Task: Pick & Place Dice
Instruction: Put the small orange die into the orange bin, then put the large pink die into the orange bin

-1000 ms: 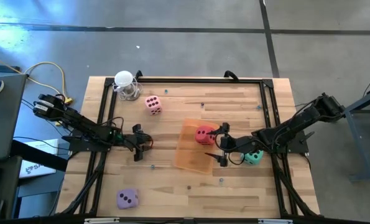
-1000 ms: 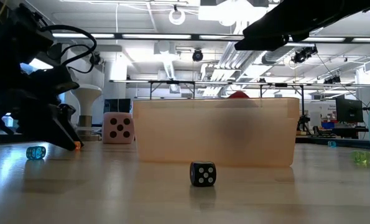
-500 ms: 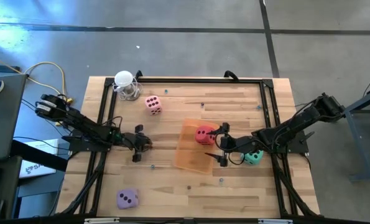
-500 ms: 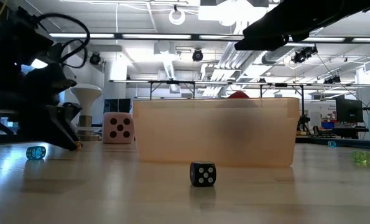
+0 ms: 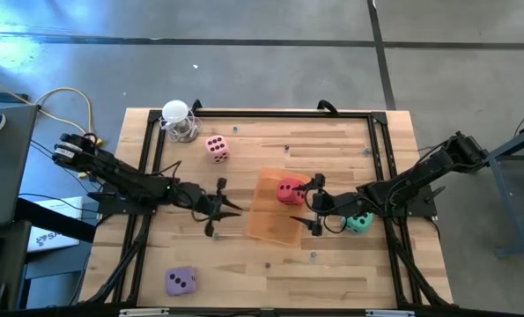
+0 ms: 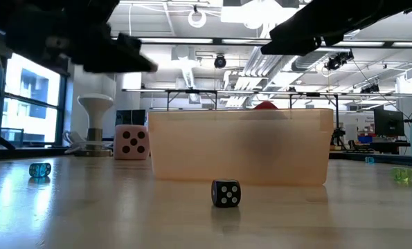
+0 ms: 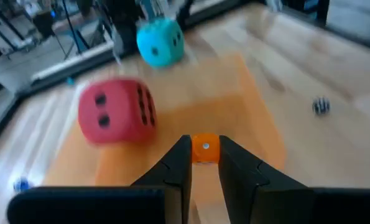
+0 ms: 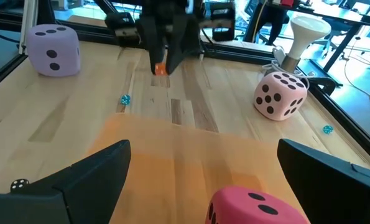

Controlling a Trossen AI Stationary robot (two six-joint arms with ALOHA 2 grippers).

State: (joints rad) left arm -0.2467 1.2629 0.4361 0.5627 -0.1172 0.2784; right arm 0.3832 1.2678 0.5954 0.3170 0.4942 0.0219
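My left gripper hovers above the table just left of the translucent orange tray and is shut on a small orange die. The red die lies in the tray. My right gripper stands open at the tray's right side, close to the red die, and touches nothing. The teal die sits under the right arm. On the table are the pink die toward the far left and the lilac die at the near left. My left gripper pinches the small orange die between its two fingertips, at their free ends. The fingers slant down toward the table's right. The die is lifted clear of the table.
A white mushroom-shaped stand is at the far left corner. Small dice lie scattered: a black one near the front, a blue one to the left. A black frame borders the table.
My left gripper has risen off the table and moved toward the table's right, up to the tray's left edge, carrying the small orange die with it.
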